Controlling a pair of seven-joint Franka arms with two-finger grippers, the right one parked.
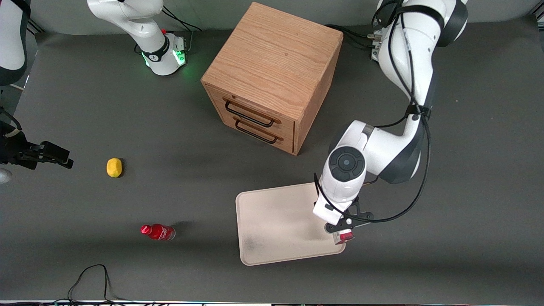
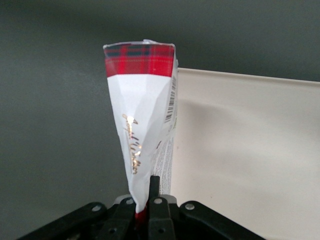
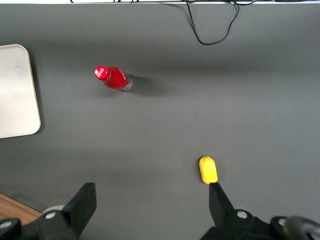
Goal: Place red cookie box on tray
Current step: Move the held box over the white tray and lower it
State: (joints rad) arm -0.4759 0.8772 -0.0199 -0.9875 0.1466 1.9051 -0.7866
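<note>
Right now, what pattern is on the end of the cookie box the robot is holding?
Red tartan plaid with dark stripes, clearest in the left wrist view: the gripper holds the red cookie box.

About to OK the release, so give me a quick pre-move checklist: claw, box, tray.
1. Claw shut on box: ok, the fingers pinch its end.
2. Box hangs clear of the tray, not yet set down: ok.
3. Box fully over tray: not ok, it hangs at the rim of the tray corner on the working arm's end, nearest the front camera, about half over bare table.
4. Landing area on tray free of objects: ok.
5. Bottle and lemon off the path, toward the parked arm's end: ok.
6. Box intact: cannot tell; it looks squeezed at the grip.
</note>
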